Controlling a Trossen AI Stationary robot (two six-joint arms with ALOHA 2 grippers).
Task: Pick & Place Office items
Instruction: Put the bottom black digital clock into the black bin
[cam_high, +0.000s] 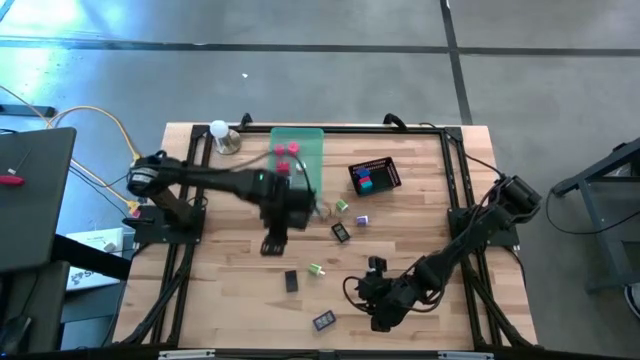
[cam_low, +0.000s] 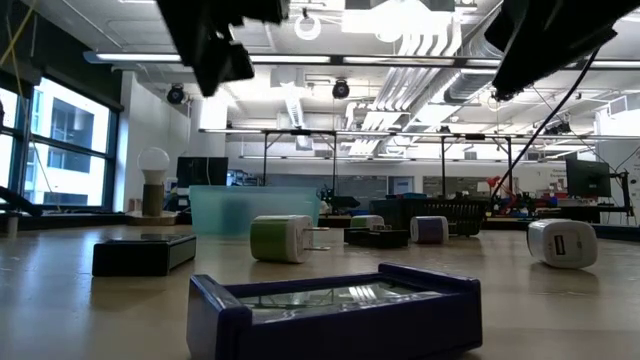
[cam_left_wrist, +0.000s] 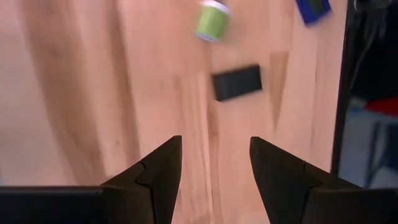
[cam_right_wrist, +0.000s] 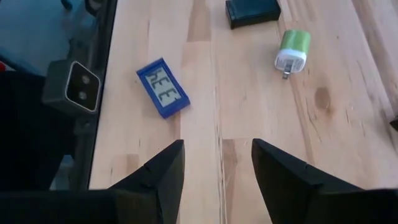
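Note:
Several small office items lie loose on the wooden table: a blue piece (cam_high: 323, 321), a black block (cam_high: 291, 281), a green-and-white piece (cam_high: 316, 269), and farther back another green-and-white one (cam_high: 342, 206), a lavender one (cam_high: 361, 220) and a black one (cam_high: 341, 232). My left gripper (cam_high: 272, 243) hangs open above the table's middle, pointing steeply down. Its wrist view shows the black block (cam_left_wrist: 236, 82) and the green-and-white piece (cam_left_wrist: 212, 20) beyond its fingers. My right gripper (cam_high: 375, 318) stands open near the front edge, short of the blue piece (cam_right_wrist: 162, 88). Neither has anything between its fingers.
A translucent green tray (cam_high: 310, 140) with pink pieces (cam_high: 287, 150) stands at the back centre. To its right, a black mesh basket (cam_high: 388, 165) holds blue and pink pieces. A lamp bulb (cam_high: 219, 130) stands at the back left. A small camera block (cam_right_wrist: 73, 87) sits at the front edge.

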